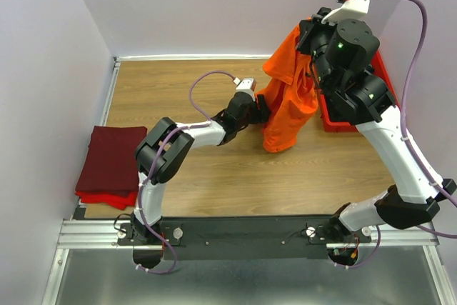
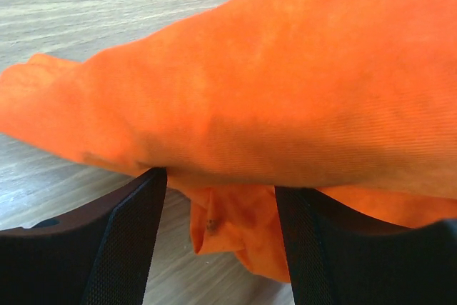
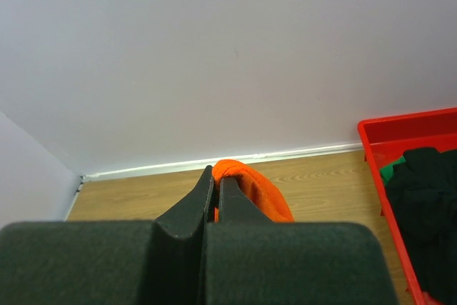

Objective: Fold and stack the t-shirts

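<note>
My right tool (image 3: 216, 175) was pinched tight on a top fold of the one orange t-shirt (image 1: 289, 105) and held it high above the far right of the bench (image 1: 214, 176). The shirt hung down from that grip, and its lower end rested crumpled on the wood. My left tool (image 2: 221, 183) stood wide at the shirt's lower left edge. Its two black fingers (image 2: 128, 248) were well apart, with a small fold of orange cloth hanging between them and the bulk of the shirt draped just beyond their tips. I saw no squeeze on the cloth.

Behind the hanging shirt, against the right wall, sat one red tray (image 3: 400, 130). It held black cloth (image 3: 428, 205) and a scrap of green cloth (image 3: 391, 171), and I could not count the garments in it. At the bench's left edge lay a stack of two folded shirts, a maroon t-shirt (image 1: 111, 156) on top of a red t-shirt (image 1: 107, 197).
</note>
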Tool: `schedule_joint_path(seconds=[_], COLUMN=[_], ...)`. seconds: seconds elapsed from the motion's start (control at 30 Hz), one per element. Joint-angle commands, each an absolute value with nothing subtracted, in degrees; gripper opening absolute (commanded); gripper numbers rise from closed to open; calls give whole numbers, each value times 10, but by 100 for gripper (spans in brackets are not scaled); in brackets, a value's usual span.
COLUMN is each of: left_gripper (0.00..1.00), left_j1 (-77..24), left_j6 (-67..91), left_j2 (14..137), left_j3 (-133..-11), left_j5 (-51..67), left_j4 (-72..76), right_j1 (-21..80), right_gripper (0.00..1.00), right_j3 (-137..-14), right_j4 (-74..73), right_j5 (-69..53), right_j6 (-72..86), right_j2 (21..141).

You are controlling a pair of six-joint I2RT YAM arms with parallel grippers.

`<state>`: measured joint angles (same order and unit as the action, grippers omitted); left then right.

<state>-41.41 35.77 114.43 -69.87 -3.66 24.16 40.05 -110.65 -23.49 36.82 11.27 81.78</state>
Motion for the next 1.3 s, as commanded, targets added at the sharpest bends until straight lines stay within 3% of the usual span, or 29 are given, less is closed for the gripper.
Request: schedule_joint_path(seconds=[0.0, 0.1, 0.13, 0.3, 0.37, 0.43, 0.73, 0.97, 1.27], left_gripper=[67, 61, 54, 37, 25, 1, 0, 0, 0], left_j1=[-417, -417, -417, -417, -416, -414, -397, -372, -367], left_j6=[354, 357, 356, 352, 349, 348, 347, 319, 286], left_j2=[1153, 1148, 1147, 1133, 1127, 1112, 993, 842, 635], left_j3=[-707, -703, -702, -701, -700, -698, -635, -619, -646], left_j5=[-100, -128, -135, -184, -193, -206, -280, -330, -343], left_j4=[256, 255, 255, 248, 243, 229, 150, 64, -68], right_j1=[400, 400, 400, 400, 400, 400, 391, 387, 387], right_gripper=[0, 1, 0, 0, 0, 1, 1, 1, 0], right_j3=[-1133, -1136, -1136, -1137, -1137, -1136, -1154, -1177, -1079], right_j4=[-239, -240, -241, -243, -243, -243, -243, -243, -244], right_j5=[366, 365, 366, 375, 383, 391, 483, 476, 418], right_j6=[108, 108, 109, 110, 107, 105, 72, 73, 123], right_j2=[821, 823, 822, 820, 819, 817, 829, 827, 736])
